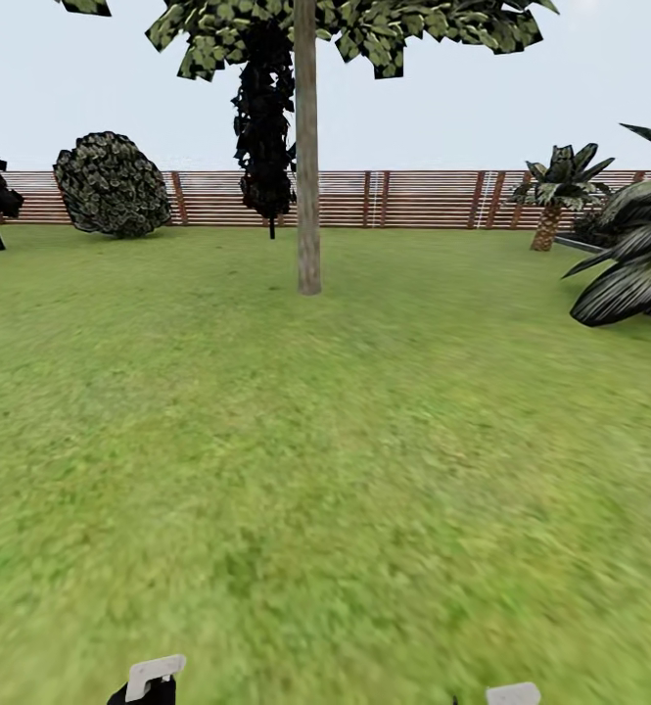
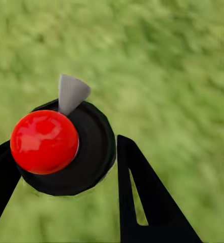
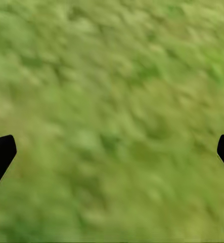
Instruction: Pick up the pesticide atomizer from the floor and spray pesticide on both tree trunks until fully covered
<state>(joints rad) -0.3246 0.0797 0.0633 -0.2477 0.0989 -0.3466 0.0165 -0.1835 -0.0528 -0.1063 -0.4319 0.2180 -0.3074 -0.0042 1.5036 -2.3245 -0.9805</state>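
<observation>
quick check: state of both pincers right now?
Left pincer: shut on the pesticide atomizer, fingers either side of its black body, red cap up.
Right pincer: open, fingers wide apart, nothing between them, grass below.

Slatted fence (image 1: pixel 413 199), pale sky (image 1: pixel 560 88)

You are in a garden: a wide grass lawn (image 1: pixel 325 470), a tall tree (image 1: pixel 308 147), a palm (image 1: pixel 557 191), a bush (image 1: pixel 112 184), closed by a wooden slat fence (image 1: pixel 413 199).
</observation>
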